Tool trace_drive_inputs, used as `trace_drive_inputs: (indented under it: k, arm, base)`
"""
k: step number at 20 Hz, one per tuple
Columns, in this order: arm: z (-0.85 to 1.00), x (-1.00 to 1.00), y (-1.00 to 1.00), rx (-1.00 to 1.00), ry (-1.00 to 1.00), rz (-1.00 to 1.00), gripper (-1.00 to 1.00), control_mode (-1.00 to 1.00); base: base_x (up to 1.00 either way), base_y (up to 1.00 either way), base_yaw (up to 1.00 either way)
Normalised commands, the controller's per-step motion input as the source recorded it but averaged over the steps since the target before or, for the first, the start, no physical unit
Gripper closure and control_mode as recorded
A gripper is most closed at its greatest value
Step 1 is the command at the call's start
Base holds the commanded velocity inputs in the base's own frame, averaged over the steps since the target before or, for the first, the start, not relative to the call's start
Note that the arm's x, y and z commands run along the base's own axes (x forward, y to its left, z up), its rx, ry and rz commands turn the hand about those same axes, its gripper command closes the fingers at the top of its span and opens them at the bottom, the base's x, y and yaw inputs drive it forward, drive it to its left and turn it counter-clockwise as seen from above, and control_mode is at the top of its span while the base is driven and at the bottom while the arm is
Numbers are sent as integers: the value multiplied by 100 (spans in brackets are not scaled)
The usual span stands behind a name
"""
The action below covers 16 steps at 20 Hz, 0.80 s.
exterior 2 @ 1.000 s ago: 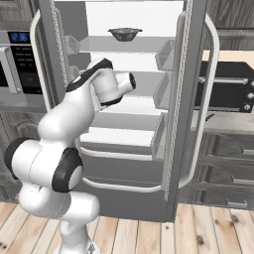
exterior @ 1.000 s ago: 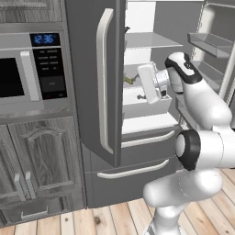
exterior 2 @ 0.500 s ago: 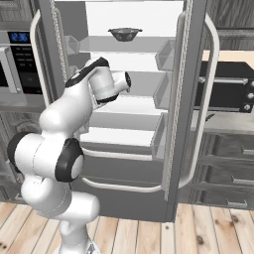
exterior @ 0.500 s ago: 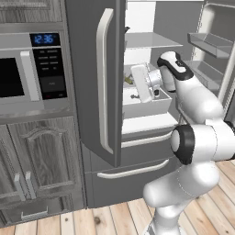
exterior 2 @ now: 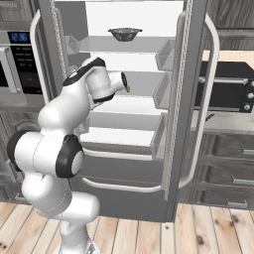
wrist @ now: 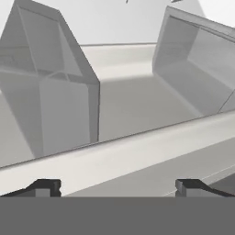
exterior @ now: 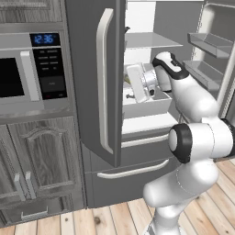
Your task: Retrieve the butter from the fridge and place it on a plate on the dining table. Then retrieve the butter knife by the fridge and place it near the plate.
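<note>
The dark grey fridge stands with both doors open, its white shelves in front of me. My arm reaches in at middle-shelf height, the hand just past the left door's edge. In the hand view my gripper is open, the fingertips wide apart with nothing between them, facing a shelf edge and the grey door bins. A tiny yellow-green speck sits at the hand's tip, too small to tell whether it is the butter. The plate and dining table are out of view.
A dark bowl sits on the fridge's top shelf. A built-in microwave with dark wooden cabinets below is left of the fridge. The right door's bins project close to the arm. A black oven is at the right.
The hand has moved a little left and deeper into the fridge at the same shelf height. The jaws have stayed wide open.
</note>
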Motion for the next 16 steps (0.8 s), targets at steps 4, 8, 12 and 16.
trace_drive_inputs:
  k: [4,8,12,16]
  arm:
    - [0,0,5,5,0,2,-100,-100]
    - [0,0,13,5,0,4,-100,-100]
    - [0,-9,30,1,0,10,-100,-100]
    - [0,-23,39,0,0,13,-100,-100]
  base:
    - [0,0,0]
    - [0,0,0]
    - [0,0,0]
    - [0,0,0]
